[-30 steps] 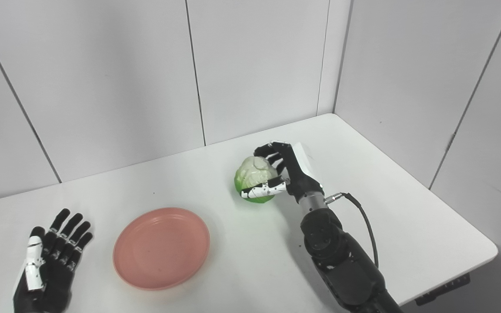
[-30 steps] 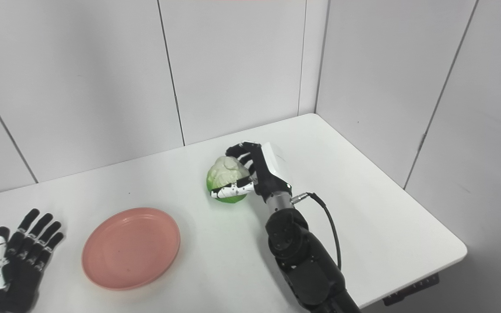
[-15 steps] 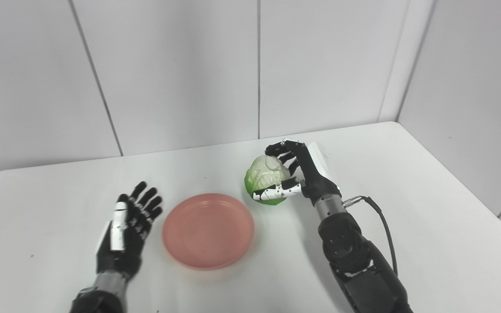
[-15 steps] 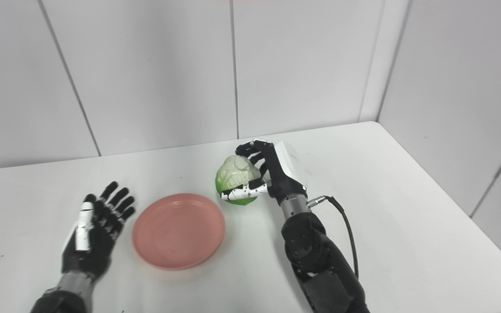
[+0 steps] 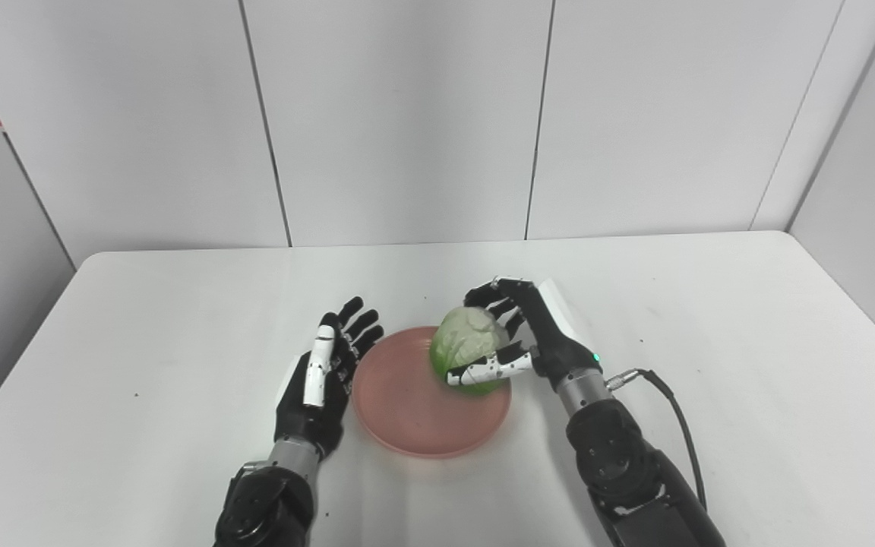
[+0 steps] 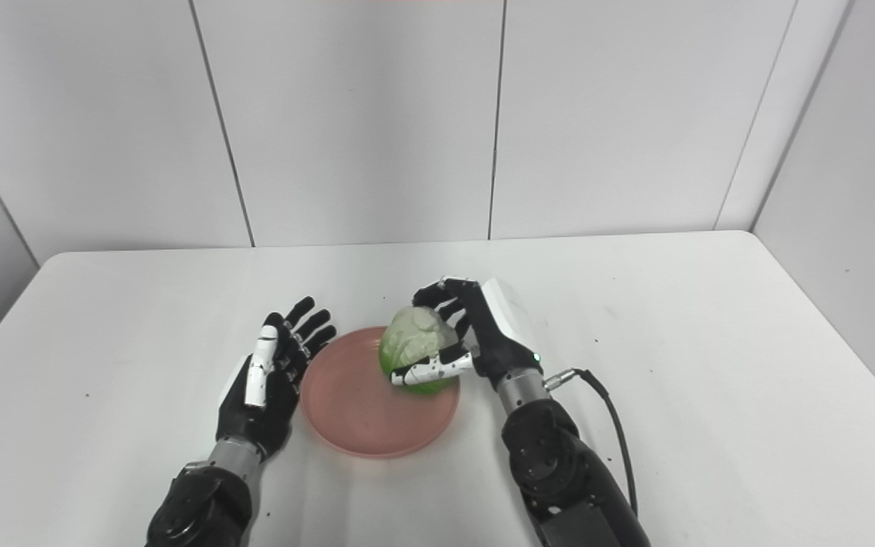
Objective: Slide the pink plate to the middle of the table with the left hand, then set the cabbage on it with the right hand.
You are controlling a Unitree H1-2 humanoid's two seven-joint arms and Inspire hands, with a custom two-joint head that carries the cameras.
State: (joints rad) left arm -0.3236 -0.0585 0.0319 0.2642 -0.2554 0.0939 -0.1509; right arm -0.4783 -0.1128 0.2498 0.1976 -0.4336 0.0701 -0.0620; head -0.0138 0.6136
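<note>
The plate looks like smooth pink plastic with a dull, even sheen. The cabbage has a ridged, veined surface, pale and matt on top, glossier green low down; it looks like moulded plastic. The table is smooth, matt white, with a few small dark specks. The left hand and right hand are black hard plastic with a slight gloss, with white glossy sections on the thumbs and a white smooth shell on the back of the right hand. A metal collar shows at the right wrist, with a black rubbery cable. The far wall panels are flat, matt, pale grey.
</note>
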